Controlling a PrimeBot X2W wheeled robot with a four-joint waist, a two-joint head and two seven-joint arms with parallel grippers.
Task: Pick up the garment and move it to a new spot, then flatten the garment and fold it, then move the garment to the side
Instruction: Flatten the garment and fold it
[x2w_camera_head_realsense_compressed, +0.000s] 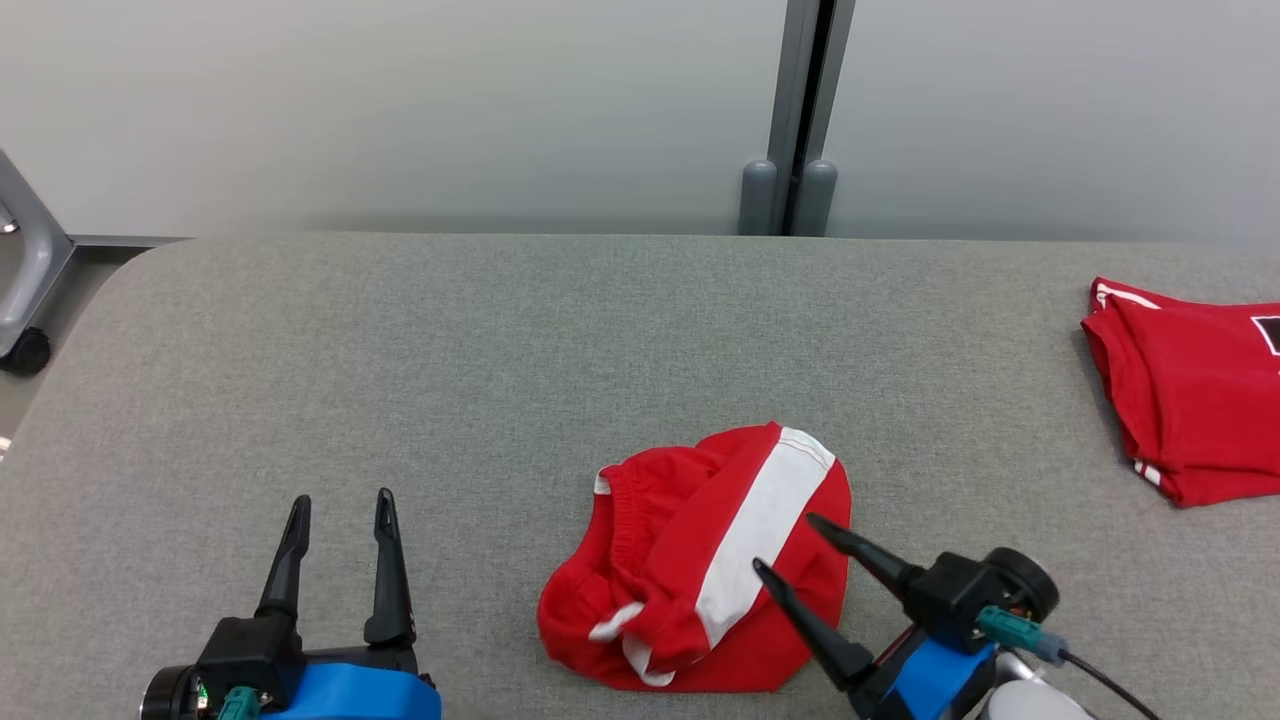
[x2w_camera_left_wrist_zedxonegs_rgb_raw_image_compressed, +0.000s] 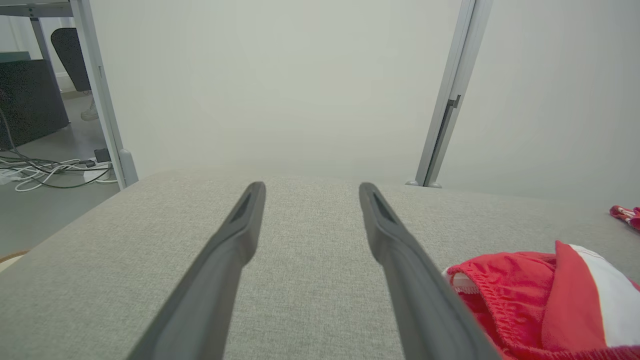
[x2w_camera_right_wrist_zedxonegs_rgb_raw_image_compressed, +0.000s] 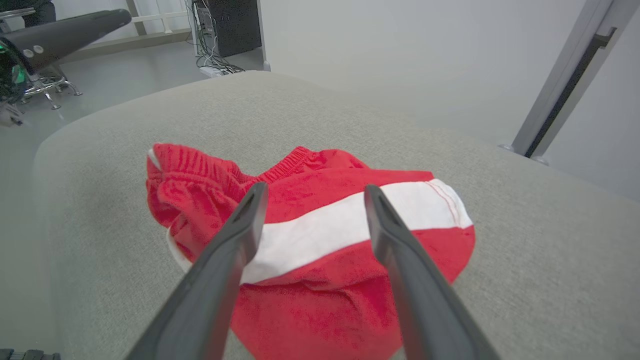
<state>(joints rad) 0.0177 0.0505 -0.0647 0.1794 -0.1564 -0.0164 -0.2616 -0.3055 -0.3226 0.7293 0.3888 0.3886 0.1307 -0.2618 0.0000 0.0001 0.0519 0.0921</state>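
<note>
A red garment (x2w_camera_head_realsense_compressed: 700, 560) with a broad white stripe lies bunched in a loose heap on the grey cloth-covered surface (x2w_camera_head_realsense_compressed: 480, 340), close to the near edge and a little right of the middle in the head view. Its elastic waistband is gathered and turned up on the robot's left side, and the white stripe runs diagonally across the top of the heap. The right tool (x2w_camera_head_realsense_compressed: 783, 542) stands at the garment's near right side, angled toward it, with its two dark fingers spread wide and nothing between them. In the right wrist view the fingers frame the white stripe, though I cannot tell whether the tips touch the cloth or hang just above it. The left tool (x2w_camera_head_realsense_compressed: 342, 497) is well apart from the garment, over bare surface at the lower left, its fingers likewise wide and holding nothing. In the left wrist view the garment's waistband shows just beside the right-hand finger. A second red piece (x2w_camera_head_realsense_compressed: 1190, 400) with white trim lies flat and folded at the far right edge of the surface, well apart from the heap. Behind the surface stands a pale wall with a grey upright post (x2w_camera_head_realsense_compressed: 800, 110).
</note>
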